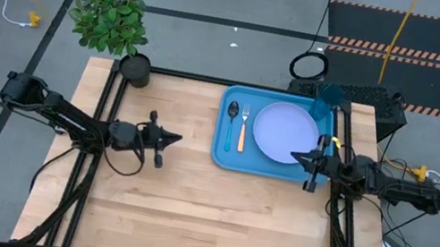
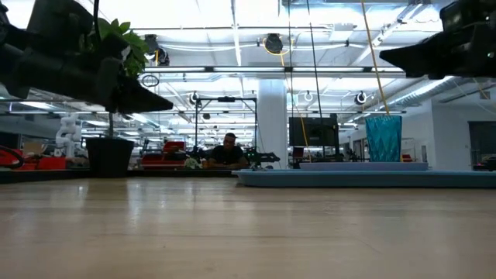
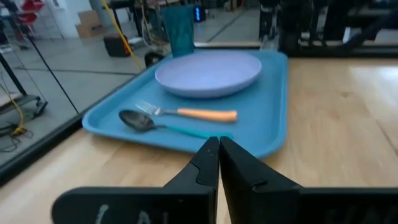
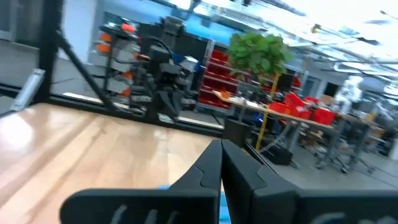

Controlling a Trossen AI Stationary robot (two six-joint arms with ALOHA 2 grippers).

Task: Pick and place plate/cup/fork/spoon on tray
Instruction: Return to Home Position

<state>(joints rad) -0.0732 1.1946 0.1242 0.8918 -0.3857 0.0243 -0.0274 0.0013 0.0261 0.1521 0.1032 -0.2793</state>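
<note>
Premises: an industrial robotics lab. Evidence: exposed ceiling ducting (image 2: 232,70), red parts bins (image 4: 214,71) on shelving (several rows), hazard-striped floor matting (image 1: 414,53).

low view: tray (image 2: 364,177) rim hides fork, spoon and most of plate (image 2: 363,164). high view: cup (image 1: 328,100) blurred, right claw (image 1: 297,157) overlaps plate edge.

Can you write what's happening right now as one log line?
plate, fork, spoon, cup: on tray | left gripper: shut, empty | right gripper: shut, empty
</note>
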